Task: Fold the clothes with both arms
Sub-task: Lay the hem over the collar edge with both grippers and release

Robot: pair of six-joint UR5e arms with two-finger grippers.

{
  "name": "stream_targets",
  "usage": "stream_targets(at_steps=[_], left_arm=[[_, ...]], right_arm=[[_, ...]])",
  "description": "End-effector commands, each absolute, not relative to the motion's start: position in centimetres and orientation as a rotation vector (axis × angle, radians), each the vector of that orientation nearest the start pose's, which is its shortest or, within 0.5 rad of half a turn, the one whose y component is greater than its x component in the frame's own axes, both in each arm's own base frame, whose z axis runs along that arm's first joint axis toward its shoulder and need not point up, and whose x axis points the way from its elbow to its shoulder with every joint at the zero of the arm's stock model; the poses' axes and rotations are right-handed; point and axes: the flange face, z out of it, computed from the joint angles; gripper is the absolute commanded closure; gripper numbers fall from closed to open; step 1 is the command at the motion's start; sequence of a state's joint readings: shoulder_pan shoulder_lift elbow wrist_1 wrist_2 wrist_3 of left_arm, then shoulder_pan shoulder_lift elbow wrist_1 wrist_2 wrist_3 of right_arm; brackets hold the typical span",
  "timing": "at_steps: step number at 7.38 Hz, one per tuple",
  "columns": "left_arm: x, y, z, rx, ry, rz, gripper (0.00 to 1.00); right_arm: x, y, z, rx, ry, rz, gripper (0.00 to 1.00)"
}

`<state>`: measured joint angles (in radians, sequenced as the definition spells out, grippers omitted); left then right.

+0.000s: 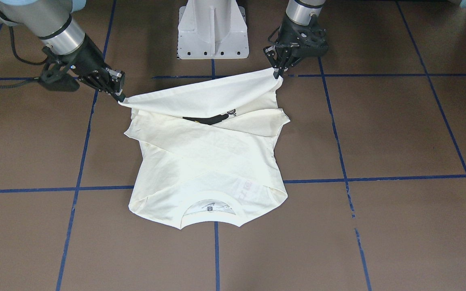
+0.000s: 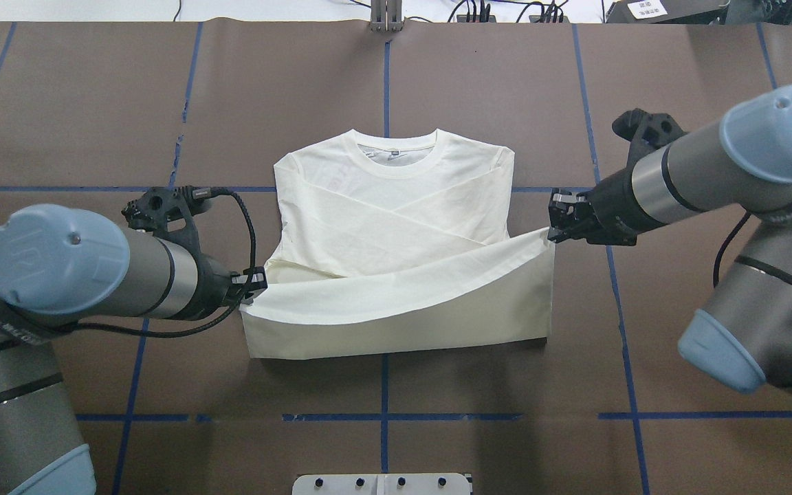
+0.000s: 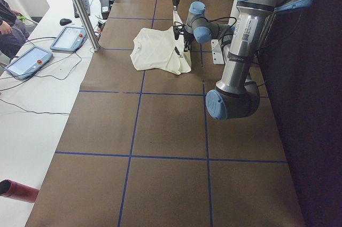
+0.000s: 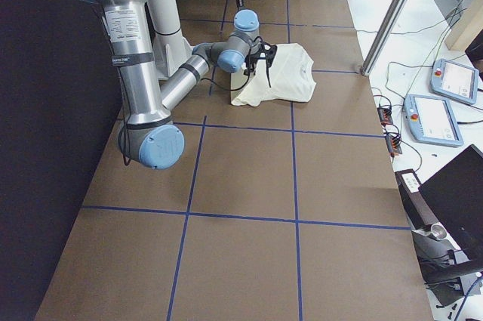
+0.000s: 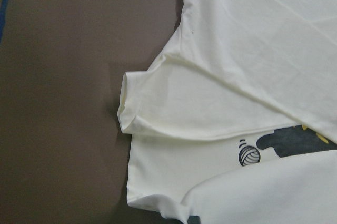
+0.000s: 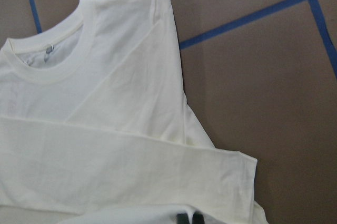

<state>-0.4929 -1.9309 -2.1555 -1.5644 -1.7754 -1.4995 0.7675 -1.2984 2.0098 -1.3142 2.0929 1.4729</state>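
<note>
Brown table [image 2: 93,103] with blue tape grid [image 2: 437,416], cream T-shirt [image 2: 396,220] mid-table

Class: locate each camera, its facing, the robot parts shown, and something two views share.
Front-facing: opposite the robot, down on the cream-white long-sleeved T-shirt; grey tubular left arm, right arm, white pedestal.
Overhead: behind the robot, forward-down; both arms.
Exterior left: table's left end; left arm nearest.
Exterior right: table's right end; right arm nearest.
Left wrist: above a sleeve cuff; no arm.
Right wrist: above the collar; no arm.
Shared: both wrist views show T-shirt on brown table.
</note>
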Motion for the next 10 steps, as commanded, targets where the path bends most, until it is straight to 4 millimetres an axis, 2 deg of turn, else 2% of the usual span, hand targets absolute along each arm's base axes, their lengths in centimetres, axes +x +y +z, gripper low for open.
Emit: stream_targets(at_steps=[1, 2, 3, 4, 5, 6, 10], left_arm=[[39.9, -40.7, 22.0, 0.122, 0.925, -0.373, 1.00], [39.7, -43.9, 22.0, 0.179, 0.894, -0.334, 1.00], [40.1, -47.8, 24.1, 0.215, 0.869, -0.341, 1.00], [42.8, -51.1, 27.9, 0.239, 0.895, -0.342, 1.00], [44.7, -53.0, 30.6, 0.260, 0.929, -0.340, 1.00], [45.6, -54.8, 31.9, 0.261, 0.918, -0.353, 1.00], [45.1, -56.5, 32.9, 0.262, 0.898, -0.379, 1.00]], right_arm=[[-33.2, -50.5, 27.3, -0.008, -1.050, 0.430, 1.00], [-34.5, -53.4, 26.8, -0.004, -1.034, 0.448, 1.00], [-35.7, -57.4, 27.4, -0.013, -0.998, 0.484, 1.00], [-37.4, -59.8, 28.4, -0.012, -0.990, 0.490, 1.00], [-38.3, -61.6, 31.4, 0.006, -1.008, 0.486, 1.00], [-38.4, -62.7, 33.5, 0.014, -1.015, 0.490, 1.00], [-39.1, -63.5, 35.0, -0.005, -0.986, 0.503, 1.00]])
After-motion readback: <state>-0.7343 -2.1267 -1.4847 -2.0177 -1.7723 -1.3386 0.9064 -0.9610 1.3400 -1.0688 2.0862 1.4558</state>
